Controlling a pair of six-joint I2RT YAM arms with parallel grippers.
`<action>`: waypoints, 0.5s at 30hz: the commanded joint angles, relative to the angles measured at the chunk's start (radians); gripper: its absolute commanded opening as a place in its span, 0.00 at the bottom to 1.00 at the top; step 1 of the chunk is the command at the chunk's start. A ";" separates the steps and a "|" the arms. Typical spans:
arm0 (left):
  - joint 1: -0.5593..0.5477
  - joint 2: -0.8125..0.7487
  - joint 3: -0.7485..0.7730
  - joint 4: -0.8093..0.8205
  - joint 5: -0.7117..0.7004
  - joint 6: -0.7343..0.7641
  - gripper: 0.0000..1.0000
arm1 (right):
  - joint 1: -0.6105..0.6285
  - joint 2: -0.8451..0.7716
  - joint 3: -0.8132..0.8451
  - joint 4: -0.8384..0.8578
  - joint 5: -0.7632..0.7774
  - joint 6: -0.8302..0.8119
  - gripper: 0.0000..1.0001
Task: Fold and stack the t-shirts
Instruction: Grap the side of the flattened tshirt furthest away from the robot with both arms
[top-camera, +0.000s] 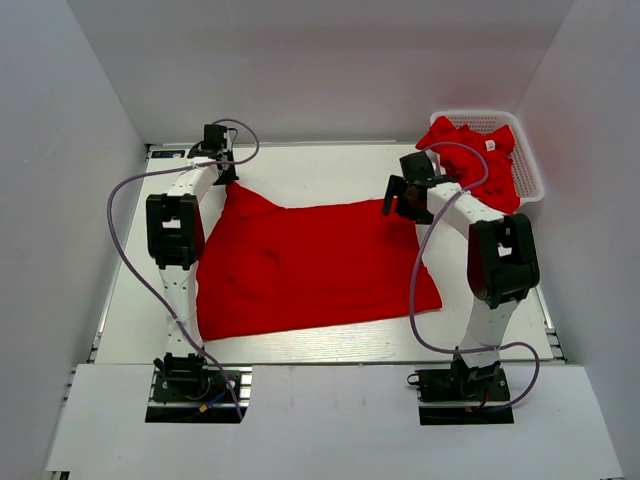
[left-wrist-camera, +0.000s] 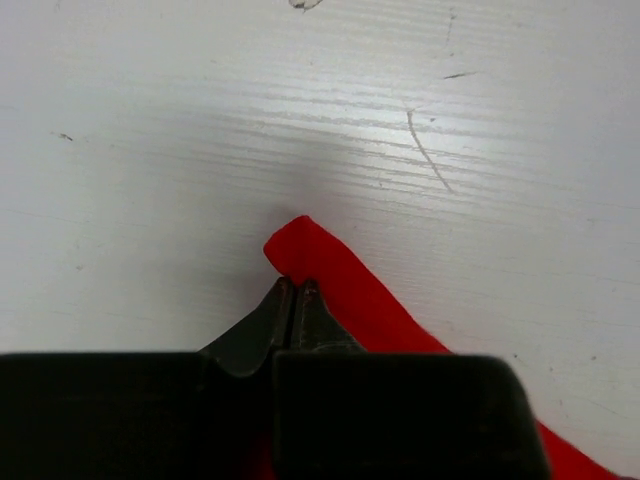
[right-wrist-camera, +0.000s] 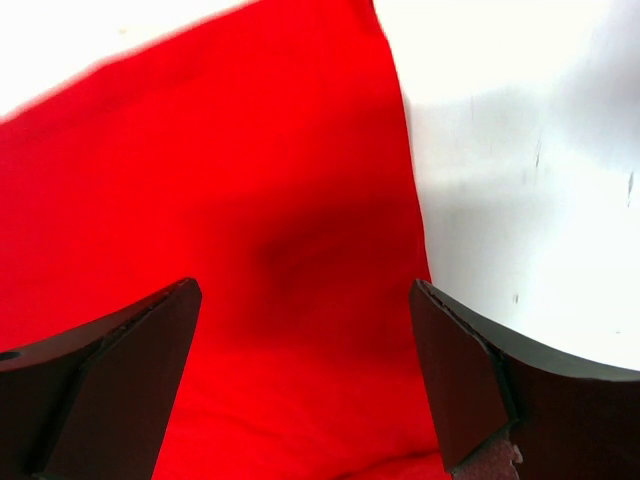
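Note:
A bright red t-shirt (top-camera: 310, 265) lies spread flat on the white table. Its far left corner is drawn out to a point, and my left gripper (top-camera: 228, 180) sits right on it. The left wrist view shows that gripper (left-wrist-camera: 295, 287) shut, with the corner of red cloth (left-wrist-camera: 335, 275) pinched at its tips. My right gripper (top-camera: 400, 200) hovers open over the shirt's far right corner. From the right wrist, its gripper (right-wrist-camera: 303, 290) spans wide above the red fabric (right-wrist-camera: 250, 150), near the shirt's right edge. More red t-shirts (top-camera: 470, 150) are heaped in a basket at the far right.
The white lattice basket (top-camera: 533, 178) stands at the table's far right corner, close behind my right arm. White walls enclose the table on three sides. Purple cables loop off both arms.

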 joint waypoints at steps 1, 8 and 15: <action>-0.005 -0.028 0.058 -0.052 0.032 0.030 0.00 | -0.002 0.026 0.088 0.038 0.048 -0.020 0.90; -0.005 -0.087 0.035 -0.061 0.081 0.030 0.00 | -0.004 0.132 0.206 0.064 0.092 -0.020 0.90; -0.014 -0.148 -0.063 -0.010 0.130 0.021 0.00 | -0.005 0.253 0.361 0.060 0.127 -0.014 0.90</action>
